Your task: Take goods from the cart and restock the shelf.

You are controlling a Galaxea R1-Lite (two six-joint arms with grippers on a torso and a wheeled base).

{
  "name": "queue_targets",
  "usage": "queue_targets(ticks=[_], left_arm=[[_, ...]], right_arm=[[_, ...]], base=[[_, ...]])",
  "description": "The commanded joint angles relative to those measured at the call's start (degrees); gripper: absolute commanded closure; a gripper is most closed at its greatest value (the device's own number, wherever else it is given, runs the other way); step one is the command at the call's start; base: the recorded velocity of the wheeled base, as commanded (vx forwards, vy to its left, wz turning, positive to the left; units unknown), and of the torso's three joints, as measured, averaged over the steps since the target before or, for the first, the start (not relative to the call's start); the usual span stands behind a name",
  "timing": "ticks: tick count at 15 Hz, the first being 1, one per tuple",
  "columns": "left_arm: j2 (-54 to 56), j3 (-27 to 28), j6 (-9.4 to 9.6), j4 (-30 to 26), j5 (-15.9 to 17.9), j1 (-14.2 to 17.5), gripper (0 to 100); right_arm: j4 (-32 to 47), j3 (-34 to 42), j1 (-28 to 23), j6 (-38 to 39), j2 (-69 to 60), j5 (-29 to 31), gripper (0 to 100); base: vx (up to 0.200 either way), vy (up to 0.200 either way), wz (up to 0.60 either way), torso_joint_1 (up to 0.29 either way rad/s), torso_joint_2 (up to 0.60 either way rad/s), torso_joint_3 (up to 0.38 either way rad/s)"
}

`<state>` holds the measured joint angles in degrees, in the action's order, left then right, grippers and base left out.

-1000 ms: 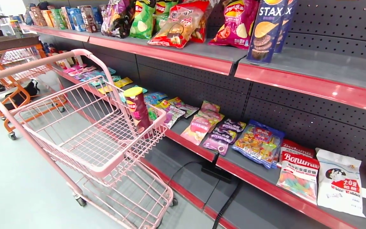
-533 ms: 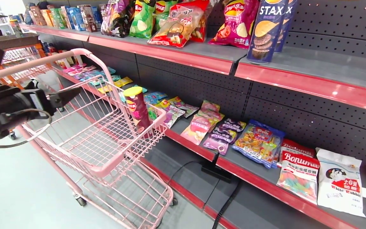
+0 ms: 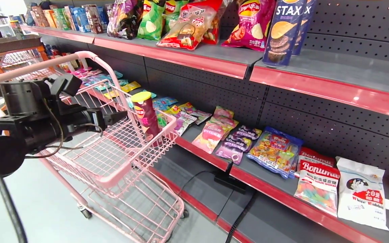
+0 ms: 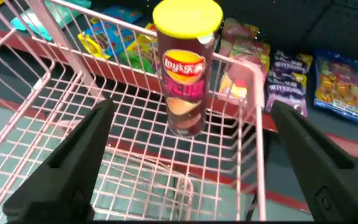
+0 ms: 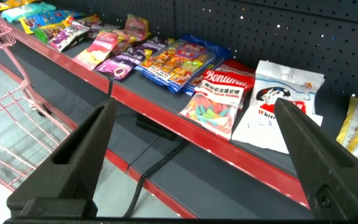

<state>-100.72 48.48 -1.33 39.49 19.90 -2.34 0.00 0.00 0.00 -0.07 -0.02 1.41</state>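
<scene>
We judged the chip can (image 3: 146,116), upright in the corner of the cart (image 3: 111,179) by the shelf (image 3: 201,153), light, stiff yet crushable, best taken mid-body by our left tool (image 4: 191,107), its jaws wide apart.

The head camera looks forward and down over the pink wire shopping cart (image 3: 113,178) and grey red-edged lower shelf (image 3: 265,190). The left wrist camera sees that cart close in; the right wrist camera faces that shelf, nearer

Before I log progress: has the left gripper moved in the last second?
Yes, the left gripper advanced over the pink cart basket toward the chip can.
</scene>
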Motion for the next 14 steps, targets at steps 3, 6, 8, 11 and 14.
queue_targets(ticks=[3,6,8,11,14], left_arm=[[-9.9,7.9,0.8,0.1,0.0,1.0,0],[-14.7,10.8,3.53,1.0,0.5,0.1,0],[-17.8,14.1,3.61,1.6,0.6,-1.1,0],[-21.4,18.8,3.53,1.4,0.6,-2.7,0],[-23.7,21.5,3.53,1.2,0.6,-4.6,0]], right_arm=[[0.0,0.0,0.0,0.0,0.0,0.0,0],[0.0,0.0,0.0,0.0,0.0,-0.1,0],[0.0,0.0,0.0,-0.1,0.0,-0.1,0],[0.0,0.0,0.0,-0.1,0.0,-0.1,0],[0.0,0.0,0.0,-0.1,0.0,-0.1,0]], base=[[0.0,0.0,0.0,0.0,0.0,0.0],[0.0,0.0,0.0,0.0,0.0,0.0],[0.0,0.0,0.0,0.0,0.0,0.0],[0.0,0.0,0.0,0.0,0.0,0.0],[0.0,0.0,0.0,0.0,0.0,0.0]])
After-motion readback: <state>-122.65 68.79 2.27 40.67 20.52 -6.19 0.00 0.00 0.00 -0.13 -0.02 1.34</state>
